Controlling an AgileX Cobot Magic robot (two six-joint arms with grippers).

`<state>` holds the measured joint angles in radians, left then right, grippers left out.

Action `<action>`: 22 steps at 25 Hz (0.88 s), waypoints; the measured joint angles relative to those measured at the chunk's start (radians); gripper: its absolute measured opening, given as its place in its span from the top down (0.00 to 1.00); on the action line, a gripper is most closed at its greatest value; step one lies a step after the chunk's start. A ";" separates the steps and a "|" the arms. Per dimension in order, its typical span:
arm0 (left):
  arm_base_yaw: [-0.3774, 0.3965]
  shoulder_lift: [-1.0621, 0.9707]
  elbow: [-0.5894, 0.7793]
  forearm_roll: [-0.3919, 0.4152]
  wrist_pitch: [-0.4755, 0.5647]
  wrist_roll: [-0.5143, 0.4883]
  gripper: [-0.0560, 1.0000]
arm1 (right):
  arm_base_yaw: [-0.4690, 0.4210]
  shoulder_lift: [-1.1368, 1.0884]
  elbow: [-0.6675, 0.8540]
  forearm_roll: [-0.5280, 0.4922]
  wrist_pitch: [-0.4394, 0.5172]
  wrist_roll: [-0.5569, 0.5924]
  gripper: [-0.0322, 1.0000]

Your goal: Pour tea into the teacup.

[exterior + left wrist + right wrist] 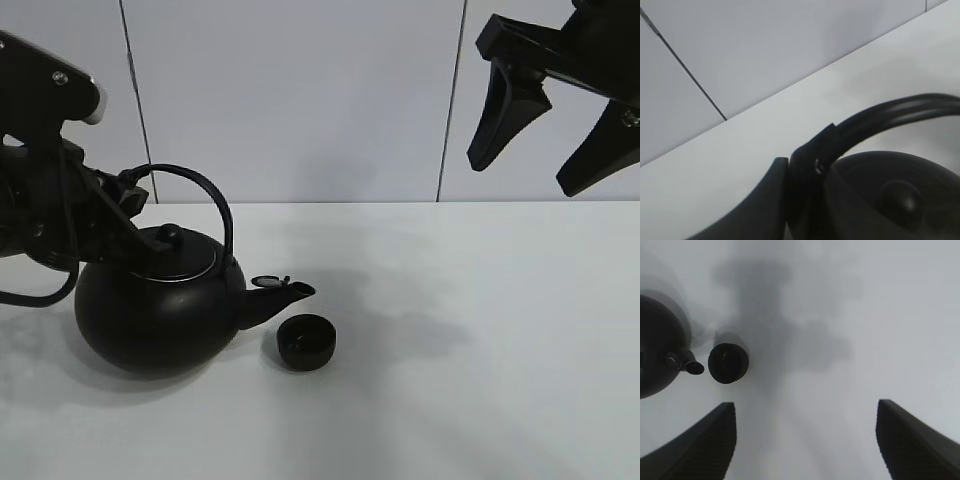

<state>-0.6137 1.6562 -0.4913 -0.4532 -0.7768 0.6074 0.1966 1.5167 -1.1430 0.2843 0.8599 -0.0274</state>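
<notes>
The round black kettle with an arched handle stands roughly upright at the left of the white table. My left gripper is shut on the handle; the left wrist view shows both fingers against the handle beside the lid. The spout points right, just above and left of the small black teacup. The teacup and kettle also show in the right wrist view. No tea is visible. My right gripper hangs open and empty, high at the right.
A pale panelled wall stands behind the table. The table's surface to the right of the teacup carries only shadows.
</notes>
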 joint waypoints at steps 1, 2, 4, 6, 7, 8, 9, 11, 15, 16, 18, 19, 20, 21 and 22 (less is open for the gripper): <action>0.000 0.000 0.000 -0.001 0.000 0.010 0.84 | 0.000 0.000 0.000 0.000 0.000 0.000 0.45; 0.000 0.000 0.000 -0.001 0.000 0.017 0.84 | 0.000 0.000 0.000 0.000 0.000 0.000 0.45; 0.000 0.000 0.000 -0.001 0.000 0.022 0.84 | 0.000 0.000 0.000 0.000 0.000 0.000 0.45; 0.000 0.000 0.000 -0.001 -0.001 0.035 0.84 | 0.000 0.000 0.000 0.000 0.000 0.000 0.45; 0.000 0.000 0.000 -0.003 -0.001 0.043 0.84 | 0.000 0.000 0.000 0.000 0.000 0.000 0.45; 0.000 0.000 0.000 -0.010 -0.001 0.053 0.84 | 0.000 0.000 0.000 0.000 0.000 0.000 0.45; 0.000 0.000 0.000 -0.020 -0.001 0.060 0.84 | 0.000 0.000 0.000 0.000 0.000 0.000 0.45; 0.000 0.000 0.000 -0.035 -0.001 0.079 0.84 | 0.000 0.000 0.000 0.000 0.000 0.000 0.45; 0.000 0.000 0.000 -0.045 -0.001 0.095 0.84 | 0.000 0.000 0.000 0.000 0.000 0.000 0.45; 0.000 0.000 0.000 -0.045 -0.001 0.096 0.84 | 0.000 0.000 0.000 0.000 0.000 0.000 0.45; 0.000 0.000 0.000 -0.045 -0.001 0.097 0.84 | 0.000 0.000 0.000 0.000 0.000 0.000 0.45; 0.000 0.000 0.000 -0.045 -0.001 0.097 0.84 | 0.000 0.000 0.000 0.000 0.000 0.000 0.45; 0.000 0.000 0.000 -0.045 -0.001 0.098 0.84 | 0.000 0.000 0.000 0.000 0.000 0.000 0.45; 0.000 0.000 0.000 -0.042 -0.001 0.098 0.84 | 0.000 0.000 0.000 0.000 0.000 0.000 0.45; 0.000 0.000 0.000 -0.038 -0.001 0.098 0.84 | 0.000 0.000 0.000 0.000 0.000 0.000 0.45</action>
<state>-0.6137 1.6562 -0.4913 -0.4911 -0.7776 0.7051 0.1966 1.5167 -1.1430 0.2843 0.8599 -0.0274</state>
